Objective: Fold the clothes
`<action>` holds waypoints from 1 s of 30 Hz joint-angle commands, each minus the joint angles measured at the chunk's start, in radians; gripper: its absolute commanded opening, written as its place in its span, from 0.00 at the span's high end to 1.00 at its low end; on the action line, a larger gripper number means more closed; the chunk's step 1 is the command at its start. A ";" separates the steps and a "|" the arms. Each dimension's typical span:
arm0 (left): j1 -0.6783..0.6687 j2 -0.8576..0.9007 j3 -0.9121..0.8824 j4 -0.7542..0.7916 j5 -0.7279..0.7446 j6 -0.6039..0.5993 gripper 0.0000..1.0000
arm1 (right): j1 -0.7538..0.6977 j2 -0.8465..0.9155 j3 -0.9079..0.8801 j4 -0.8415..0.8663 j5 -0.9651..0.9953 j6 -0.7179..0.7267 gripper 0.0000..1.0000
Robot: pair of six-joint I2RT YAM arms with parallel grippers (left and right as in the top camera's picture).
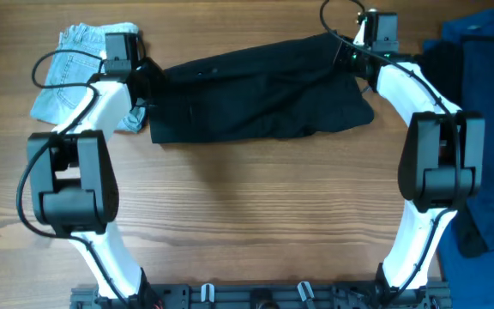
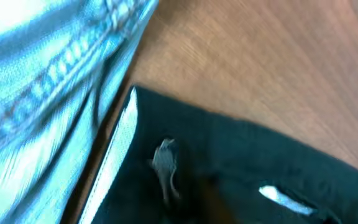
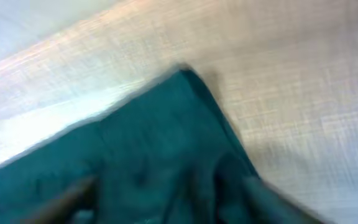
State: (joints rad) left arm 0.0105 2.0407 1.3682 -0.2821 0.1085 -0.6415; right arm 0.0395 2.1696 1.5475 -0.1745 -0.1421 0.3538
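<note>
The white-and-black left arm (image 1: 101, 103) rose from its base at 7 o'clock, elbow folded, and reached toward 11 o'clock, its black two-finger left tool (image 1: 147, 81) pointing inward. The matching right arm (image 1: 401, 86) mirrored it toward 1 o'clock, its right tool (image 1: 350, 53) likewise turned inward. Both wrist views were too blurred to judge the jaws.

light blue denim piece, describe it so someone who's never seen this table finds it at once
On the wooden table, look to the far left corner in the overhead view. Beside the black garment and partly hidden by the left arm lies the denim piece. It alone is pale blue; its neighbour is black, the pile at right dark blue.
</note>
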 commanded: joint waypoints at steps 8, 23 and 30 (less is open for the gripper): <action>0.007 -0.233 0.149 -0.113 0.097 0.196 0.51 | -0.014 -0.170 0.238 -0.292 -0.195 -0.380 0.04; -0.145 0.042 0.149 -0.230 -0.024 0.297 0.96 | 0.032 -0.064 0.224 -0.678 -0.188 -0.351 0.96; -0.145 0.132 0.149 -0.114 -0.024 0.297 0.96 | 0.061 0.098 0.224 -0.558 -0.188 -0.351 0.96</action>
State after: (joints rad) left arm -0.1375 2.1441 1.5185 -0.4301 0.1013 -0.3592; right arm 0.0841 2.2173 1.7805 -0.7765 -0.3180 0.0086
